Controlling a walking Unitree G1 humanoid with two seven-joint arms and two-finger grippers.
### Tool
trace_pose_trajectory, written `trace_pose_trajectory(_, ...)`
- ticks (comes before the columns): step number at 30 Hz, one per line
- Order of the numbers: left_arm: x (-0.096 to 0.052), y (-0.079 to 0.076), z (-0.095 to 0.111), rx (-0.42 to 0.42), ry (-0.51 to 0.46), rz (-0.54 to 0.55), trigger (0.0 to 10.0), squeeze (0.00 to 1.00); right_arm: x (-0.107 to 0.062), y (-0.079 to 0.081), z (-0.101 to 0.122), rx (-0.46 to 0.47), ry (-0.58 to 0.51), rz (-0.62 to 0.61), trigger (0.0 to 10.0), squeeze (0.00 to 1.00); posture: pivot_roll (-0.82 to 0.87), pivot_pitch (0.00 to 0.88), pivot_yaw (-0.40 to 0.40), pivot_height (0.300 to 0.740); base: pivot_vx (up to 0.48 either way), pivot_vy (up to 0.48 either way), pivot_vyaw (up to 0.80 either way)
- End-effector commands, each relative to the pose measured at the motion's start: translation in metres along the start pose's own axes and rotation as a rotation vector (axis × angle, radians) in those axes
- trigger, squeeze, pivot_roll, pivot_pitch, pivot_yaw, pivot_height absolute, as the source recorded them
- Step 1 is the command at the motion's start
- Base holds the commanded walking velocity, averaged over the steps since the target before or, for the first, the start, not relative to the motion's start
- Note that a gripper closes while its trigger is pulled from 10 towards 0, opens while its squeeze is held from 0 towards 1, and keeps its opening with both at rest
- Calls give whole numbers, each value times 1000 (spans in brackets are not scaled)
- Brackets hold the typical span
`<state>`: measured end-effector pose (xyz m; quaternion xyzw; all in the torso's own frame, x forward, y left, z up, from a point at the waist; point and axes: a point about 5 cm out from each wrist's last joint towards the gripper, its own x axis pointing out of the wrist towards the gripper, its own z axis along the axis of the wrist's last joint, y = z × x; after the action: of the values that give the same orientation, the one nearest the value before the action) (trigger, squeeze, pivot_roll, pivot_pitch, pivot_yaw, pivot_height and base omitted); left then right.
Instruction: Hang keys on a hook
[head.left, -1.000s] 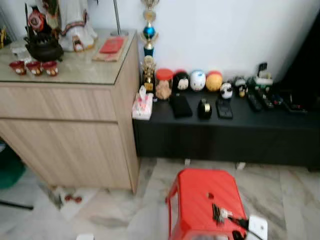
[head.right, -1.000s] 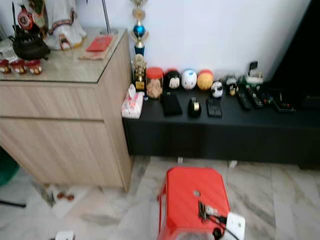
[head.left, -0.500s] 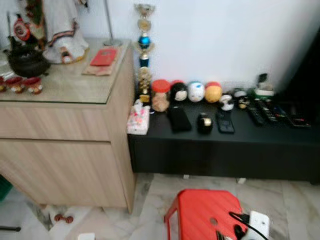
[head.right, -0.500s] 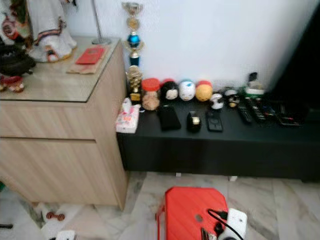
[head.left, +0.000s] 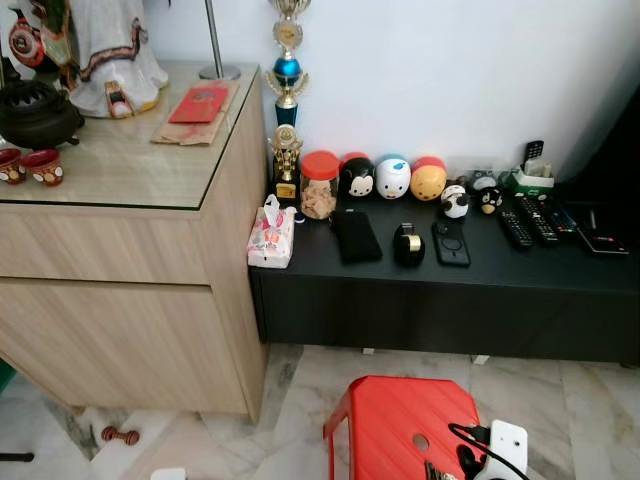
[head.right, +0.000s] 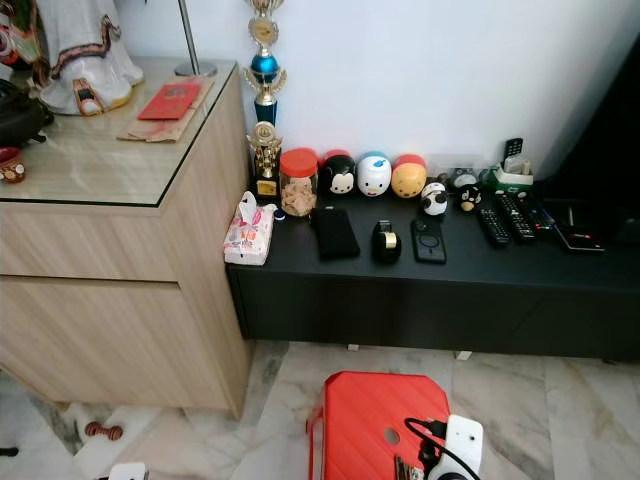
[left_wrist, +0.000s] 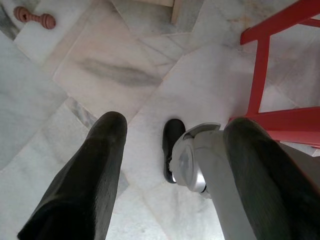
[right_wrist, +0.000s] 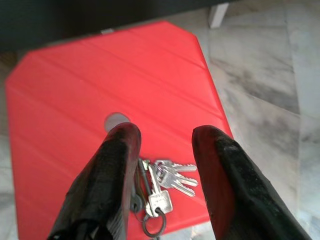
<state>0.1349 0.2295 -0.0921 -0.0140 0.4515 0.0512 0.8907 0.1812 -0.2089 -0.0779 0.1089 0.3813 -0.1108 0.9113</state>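
Red stool (right_wrist: 75, 90) no nearer now; keys (right_wrist: 162, 185) between right jaws

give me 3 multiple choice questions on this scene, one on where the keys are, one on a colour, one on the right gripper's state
1. Where do the keys lie?
A. on the stool
B. on the black cabinet
C. on the floor

2. What colour is the lid of the jar?
A. blue
B. red
C. green

3. How is the right gripper?
A. shut on the keys
B. open above the keys
C. shut on a remote

Answers: 1 A, the bunch rests on the red seat near its hole. 2 B, the lid is red. 3 B, its fingers stand apart with the keys between them, ungripped.
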Motion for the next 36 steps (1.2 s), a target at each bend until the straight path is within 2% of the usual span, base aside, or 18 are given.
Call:
trace_pose_trajectory(1, -1, 0, -6, -6, 27, -2, 10000, 0, 0, 0, 8, -5, -60, 25, 10000, 0, 133, 0, -46, 740, 0, 0, 0)
trace_pose_trajectory(7, -1, 0, -6, 5, 28, -7, 10000, 0, -2, 1, 16, -20, -160, 69, 10000, 0, 125, 0, -46, 740, 0, 0, 0)
trace_pose_trajectory(15, -1, 0, -6, 6, 29, -7, 10000, 0, -2, 5, 18, -20, -188, 88, 10000, 0, 124, 0, -47, 740, 0, 0, 0)
trace_pose_trajectory(16, -1, -1, -7, 7, 31, -9, 10000, 0, -1, 12, 23, -26, -212, 108, 10000, 0, 126, 0, -50, 740, 0, 0, 0)
trace_pose_trajectory(19, -1, -1, -7, 6, 31, -9, 10000, 0, 0, 17, 28, -31, -232, 122, 10000, 0, 126, 0, -52, 740, 0, 0, 0)
trace_pose_trajectory(33, -2, 0, -9, 23, 44, -6, 10000, 0, 2, 28, 46, -41, -307, 146, 10000, 0, 129, 0, -50, 740, -35, 0, 0)
trace_pose_trajectory(36, -2, 0, -9, 22, 44, -5, 10000, 0, 2, 29, 47, -39, -315, 148, 10000, 0, 130, 0, -50, 740, -380, 0, 0)
